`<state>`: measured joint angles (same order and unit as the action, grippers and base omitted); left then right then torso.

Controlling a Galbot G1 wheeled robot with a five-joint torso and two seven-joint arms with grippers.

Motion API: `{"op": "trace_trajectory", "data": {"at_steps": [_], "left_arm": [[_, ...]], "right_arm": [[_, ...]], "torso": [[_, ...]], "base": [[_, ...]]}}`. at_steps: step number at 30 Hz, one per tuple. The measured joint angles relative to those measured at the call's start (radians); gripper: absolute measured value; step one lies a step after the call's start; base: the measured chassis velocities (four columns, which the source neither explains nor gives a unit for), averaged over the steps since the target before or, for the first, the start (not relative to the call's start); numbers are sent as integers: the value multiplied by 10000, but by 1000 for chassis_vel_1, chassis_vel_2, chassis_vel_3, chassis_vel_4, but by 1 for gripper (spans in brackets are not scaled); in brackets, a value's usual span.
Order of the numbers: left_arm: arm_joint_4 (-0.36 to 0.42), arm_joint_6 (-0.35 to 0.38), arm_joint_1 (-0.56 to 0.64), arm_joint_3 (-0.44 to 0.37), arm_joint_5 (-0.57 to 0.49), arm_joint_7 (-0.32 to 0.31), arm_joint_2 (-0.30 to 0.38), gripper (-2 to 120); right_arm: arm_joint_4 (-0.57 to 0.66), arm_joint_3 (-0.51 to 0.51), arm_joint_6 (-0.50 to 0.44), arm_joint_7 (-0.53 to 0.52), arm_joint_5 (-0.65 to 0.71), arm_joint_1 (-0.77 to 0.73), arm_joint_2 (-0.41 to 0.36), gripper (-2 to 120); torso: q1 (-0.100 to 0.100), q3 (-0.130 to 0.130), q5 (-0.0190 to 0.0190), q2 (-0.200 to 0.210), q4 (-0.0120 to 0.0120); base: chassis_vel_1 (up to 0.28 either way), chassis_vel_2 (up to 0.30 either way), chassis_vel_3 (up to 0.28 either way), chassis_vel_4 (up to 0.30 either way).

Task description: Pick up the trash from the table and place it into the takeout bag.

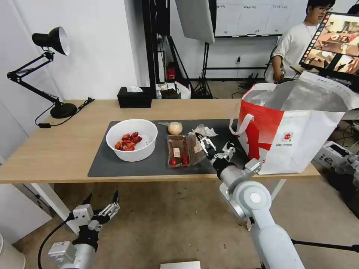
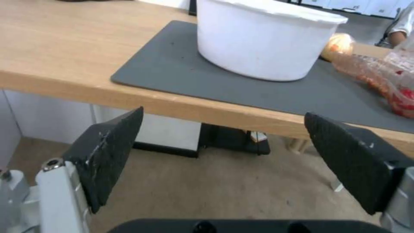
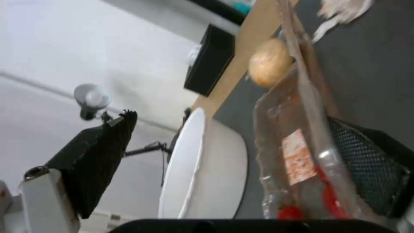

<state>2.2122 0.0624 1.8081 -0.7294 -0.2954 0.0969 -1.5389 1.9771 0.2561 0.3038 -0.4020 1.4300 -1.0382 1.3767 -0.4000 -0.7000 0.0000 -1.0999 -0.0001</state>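
Head view. Long light-wood counter [image 1: 56, 149], smooth grain, carrying one flat dark grey rectangular mat [image 1: 112, 164]. Four trash items on the mat: one white round bowl [image 1: 131, 139] with glossy red scraps, well left of the right claw [image 1: 214, 146]; one clear plastic clamshell tray [image 1: 178, 150], crinkled and stained red, just left of that claw; one plastic-wrapped beige ball [image 1: 175, 128], beyond the tray; one crumpled white tissue [image 1: 203, 130], just beyond the claw. Right claw spread open above the mat at the tray's right edge, gripping nothing. One boxy white-and-red takeout bag [image 1: 295, 138], silver foil lining, white strap handles, upright on the counter's right end, just right of the claw. One black tissue box [image 1: 134, 97] at the counter's far edge; one black desk lamp [image 1: 52, 67] far left. Left claw [image 1: 103, 200] low, below the counter's front edge, open, empty.

Left wrist view. Two black textured pads [image 2: 110, 152] wide apart, nothing between. Counter edge, mat and the matte white bowl wall ahead and above.

Right wrist view. Two dark mesh-textured pads [image 3: 103, 152] apart; the clamshell tray's upright clear wall between them, close against one pad, contact not discernible. Bowl rim near the other pad; ball and tissue beyond.
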Motion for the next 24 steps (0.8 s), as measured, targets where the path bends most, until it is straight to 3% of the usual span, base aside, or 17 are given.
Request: {"op": "trace_trajectory", "data": {"at_steps": [5,10,24], "left_arm": [[-42,-16,-8,-52,29,60,-14,100],[-57,-23,-16,-105,28,64,-12,100],[-172,-33,-134,-101,-14,59,49,100]], "right_arm": [[-764,-668,469,-50,127,744,64,100],[-1455,-1220,716,-799,186,1281,299,100],[-1399,-1291,410,-944,158,1330,344,100]], "torso": [[0,0,-2,0,1],[-1,0,-1,0,2],[0,1,0,-1,1]], "base": [[0,0,0,0],[0,0,0,0],[0,0,0,0]]}}
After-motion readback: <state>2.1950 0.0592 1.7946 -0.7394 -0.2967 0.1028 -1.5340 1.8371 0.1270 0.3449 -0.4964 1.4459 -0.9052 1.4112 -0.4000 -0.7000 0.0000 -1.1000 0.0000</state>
